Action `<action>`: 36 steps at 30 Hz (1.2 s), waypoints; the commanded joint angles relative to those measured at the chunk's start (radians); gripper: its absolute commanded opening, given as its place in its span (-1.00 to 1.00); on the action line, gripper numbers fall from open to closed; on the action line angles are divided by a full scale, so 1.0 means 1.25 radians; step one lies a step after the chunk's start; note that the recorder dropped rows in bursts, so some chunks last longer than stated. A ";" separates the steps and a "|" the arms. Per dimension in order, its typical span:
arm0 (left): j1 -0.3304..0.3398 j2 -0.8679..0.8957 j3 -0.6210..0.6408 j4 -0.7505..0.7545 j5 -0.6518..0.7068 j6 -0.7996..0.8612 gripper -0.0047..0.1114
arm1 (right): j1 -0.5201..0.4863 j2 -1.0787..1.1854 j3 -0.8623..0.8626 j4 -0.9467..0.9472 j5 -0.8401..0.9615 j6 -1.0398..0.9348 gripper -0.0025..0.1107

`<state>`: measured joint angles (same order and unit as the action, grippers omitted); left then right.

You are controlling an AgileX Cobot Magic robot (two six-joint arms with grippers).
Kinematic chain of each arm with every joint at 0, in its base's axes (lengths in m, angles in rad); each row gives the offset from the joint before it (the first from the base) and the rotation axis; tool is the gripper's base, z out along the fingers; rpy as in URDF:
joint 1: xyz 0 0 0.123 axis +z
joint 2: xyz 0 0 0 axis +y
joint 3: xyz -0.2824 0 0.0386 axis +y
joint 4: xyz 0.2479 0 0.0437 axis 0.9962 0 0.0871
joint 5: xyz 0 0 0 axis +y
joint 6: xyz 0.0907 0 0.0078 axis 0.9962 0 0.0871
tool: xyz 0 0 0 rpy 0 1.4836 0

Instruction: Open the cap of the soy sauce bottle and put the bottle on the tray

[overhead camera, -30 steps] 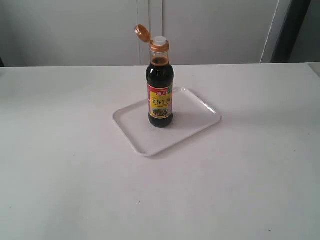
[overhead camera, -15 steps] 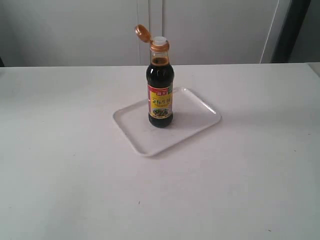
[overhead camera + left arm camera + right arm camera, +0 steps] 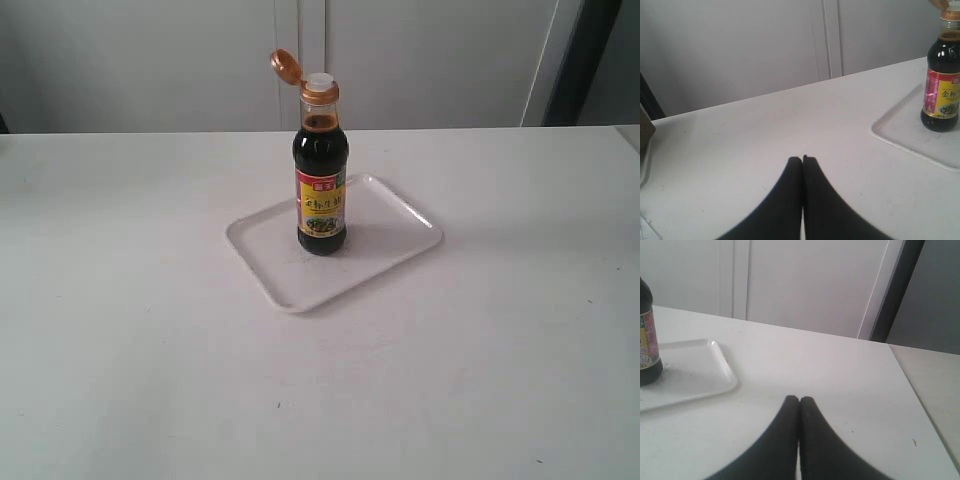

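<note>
My left gripper (image 3: 802, 159): jaws closed, empty, left of the tray (image 3: 400, 225). Centre: soy sauce bottle (image 3: 321, 190) upright mid-tray, cap (image 3: 285, 65) flipped open. My right gripper (image 3: 799, 399): closed, empty, right. Looks done; any retreat should avoid bumping the bottle.

Exterior view: raised, facing the back wall (image 3: 150, 60), looking down across the worktop (image 3: 120, 350); soy sauce bottle (image 3: 321, 190) centred, at middle distance.
Left wrist view: low over the worktop, left fingers (image 3: 790, 200) in the foreground, bottle fairly near, partly cropped.
Right wrist view: equally low, right fingers (image 3: 785, 440) in the foreground, bottle cropped at the frame edge.
All three share bottle and tray (image 3: 280, 260).
</note>
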<state>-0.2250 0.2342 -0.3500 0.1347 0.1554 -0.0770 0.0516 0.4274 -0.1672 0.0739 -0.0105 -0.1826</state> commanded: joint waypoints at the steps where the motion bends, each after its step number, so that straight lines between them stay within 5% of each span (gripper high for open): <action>1: 0.002 -0.006 0.005 -0.006 -0.005 -0.007 -0.92 | -0.002 -0.005 0.004 0.001 -0.010 0.004 -0.96; 12: 0.002 -0.040 0.022 -0.046 0.009 -0.004 -0.92 | -0.002 -0.005 0.004 0.004 -0.010 0.004 -0.96; 20: 0.004 -0.110 0.122 -0.047 0.020 0.026 -0.92 | -0.002 -0.005 0.004 0.004 -0.010 0.004 -0.96; 36: 0.139 -0.187 0.270 -0.093 0.009 0.023 -0.92 | -0.002 -0.005 0.004 0.004 -0.010 0.004 -0.96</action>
<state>-0.0719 0.0090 -0.0257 0.0390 0.1535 -0.0483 0.0516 0.4274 -0.1672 0.0739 -0.0126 -0.1826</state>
